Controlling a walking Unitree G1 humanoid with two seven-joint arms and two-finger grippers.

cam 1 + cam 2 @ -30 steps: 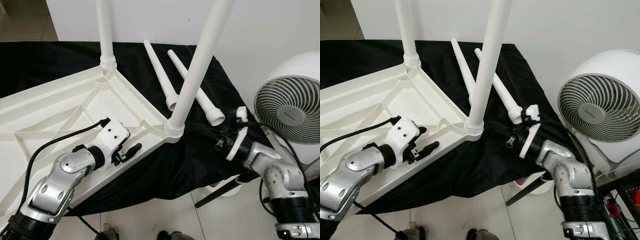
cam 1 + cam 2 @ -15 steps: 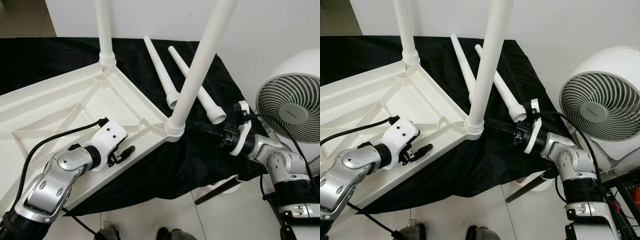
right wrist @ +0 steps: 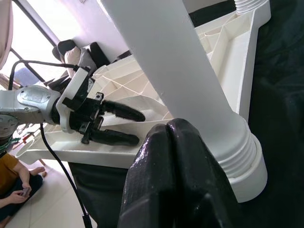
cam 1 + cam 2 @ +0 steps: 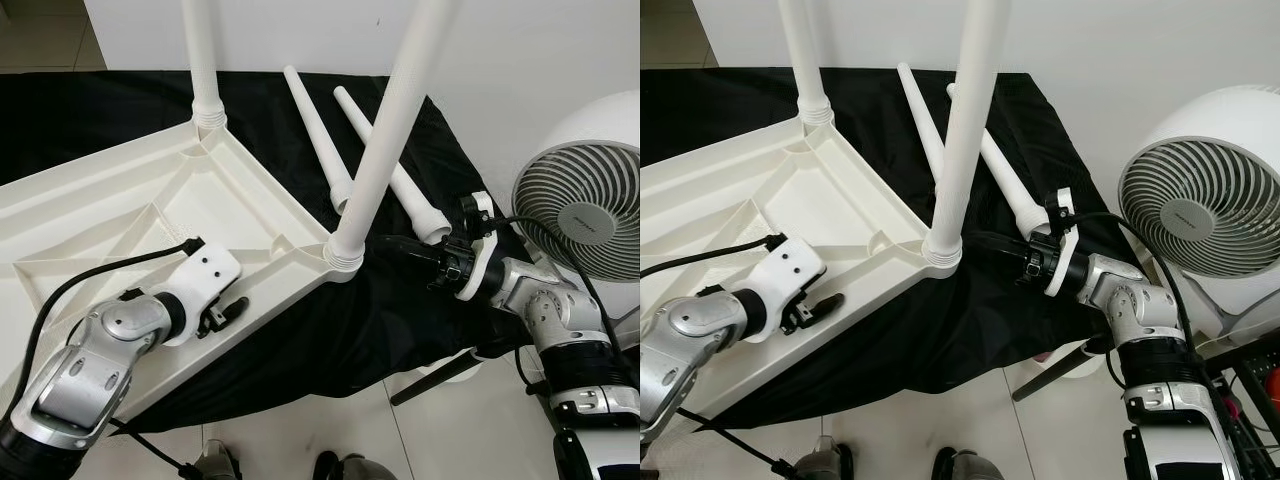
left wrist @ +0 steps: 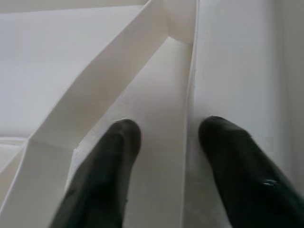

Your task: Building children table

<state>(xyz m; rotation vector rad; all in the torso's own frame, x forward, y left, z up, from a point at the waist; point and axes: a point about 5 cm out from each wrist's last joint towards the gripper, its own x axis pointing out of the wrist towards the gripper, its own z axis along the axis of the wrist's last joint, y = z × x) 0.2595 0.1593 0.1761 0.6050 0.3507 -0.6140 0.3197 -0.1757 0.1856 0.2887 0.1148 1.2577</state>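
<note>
The inverted table top (image 4: 150, 215) is laid on the black cloth (image 4: 300, 110). L gripper (image 4: 224, 311), fingers apart, is set astride an inner rib. R gripper (image 4: 985, 243), fingers together, is held just beside the near leg (image 4: 385, 140) base. Two loose legs (image 4: 375, 160) lie behind.

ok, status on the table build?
Left end effector open, straddling an inner tabletop rib. Right end effector shut, tips at the near leg base. Two loose legs on the cloth beyond.
</note>
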